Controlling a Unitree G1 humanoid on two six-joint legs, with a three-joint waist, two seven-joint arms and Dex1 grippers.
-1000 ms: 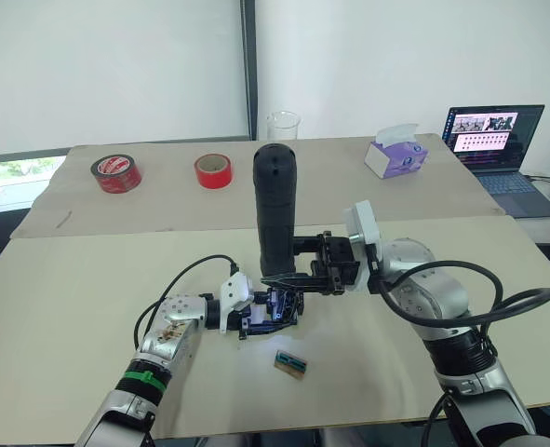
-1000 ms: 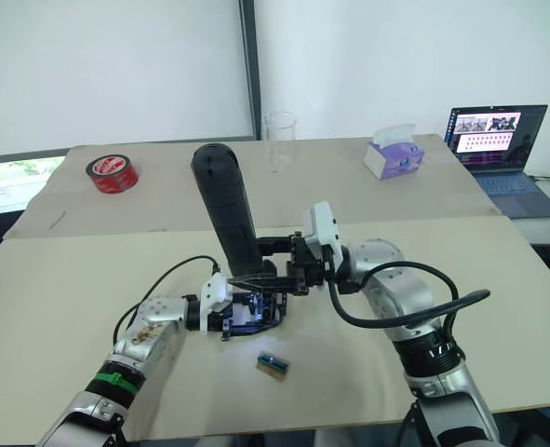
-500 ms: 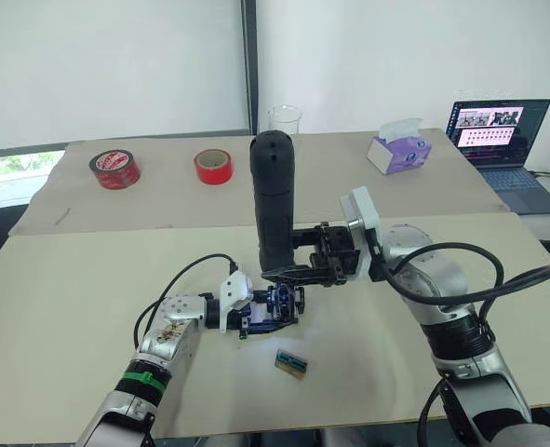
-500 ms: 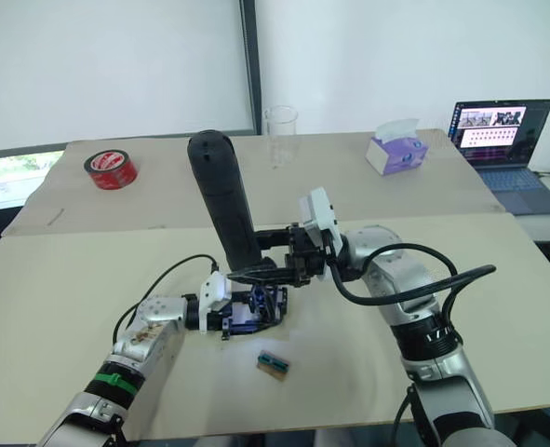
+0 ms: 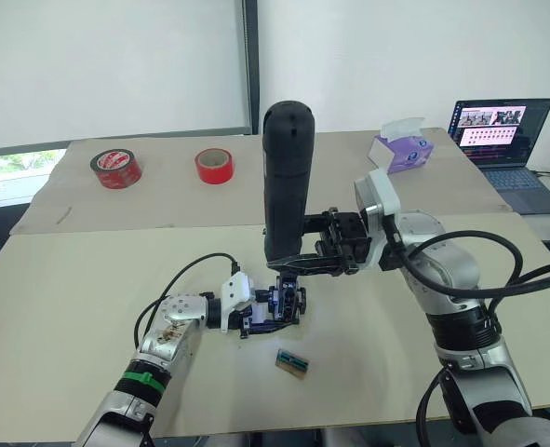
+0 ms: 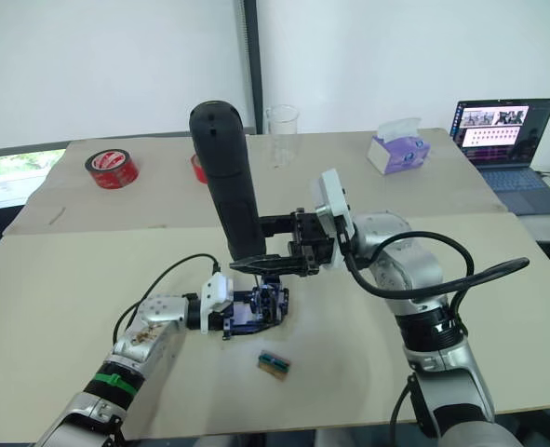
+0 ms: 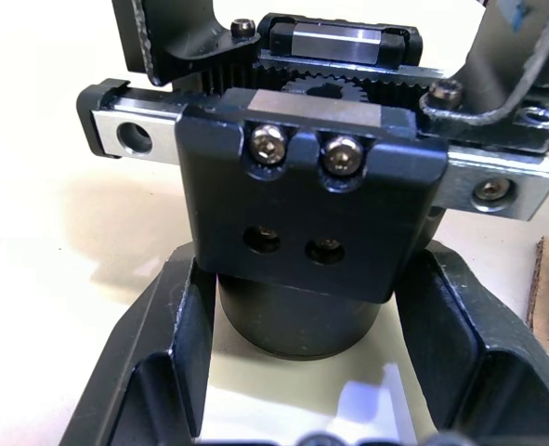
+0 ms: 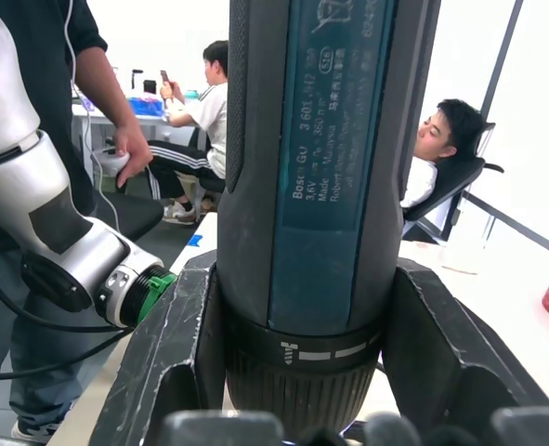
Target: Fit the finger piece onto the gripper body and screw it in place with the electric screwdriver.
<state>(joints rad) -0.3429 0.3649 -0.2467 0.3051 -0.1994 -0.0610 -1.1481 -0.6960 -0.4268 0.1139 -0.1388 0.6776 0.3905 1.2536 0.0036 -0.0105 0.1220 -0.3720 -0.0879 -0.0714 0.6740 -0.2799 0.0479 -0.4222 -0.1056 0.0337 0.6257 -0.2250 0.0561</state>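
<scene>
Right end effector (image 5: 298, 263) clamps electric screwdriver (image 5: 285, 182) upright above gripper body (image 5: 276, 306).

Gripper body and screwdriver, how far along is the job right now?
Done: the left gripper holds the gripper body on the table, and two screws already sit in its front block. In hand: the right gripper grips the electric screwdriver upright just above it. Left: the two lower holes look unfilled, and whether the finger piece is mounted is unclear.

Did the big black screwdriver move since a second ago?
Yes. The electric screwdriver shifted toward the robot's right: in the left eye view, the glass cup showed above its top before and is now hidden behind it.
</scene>
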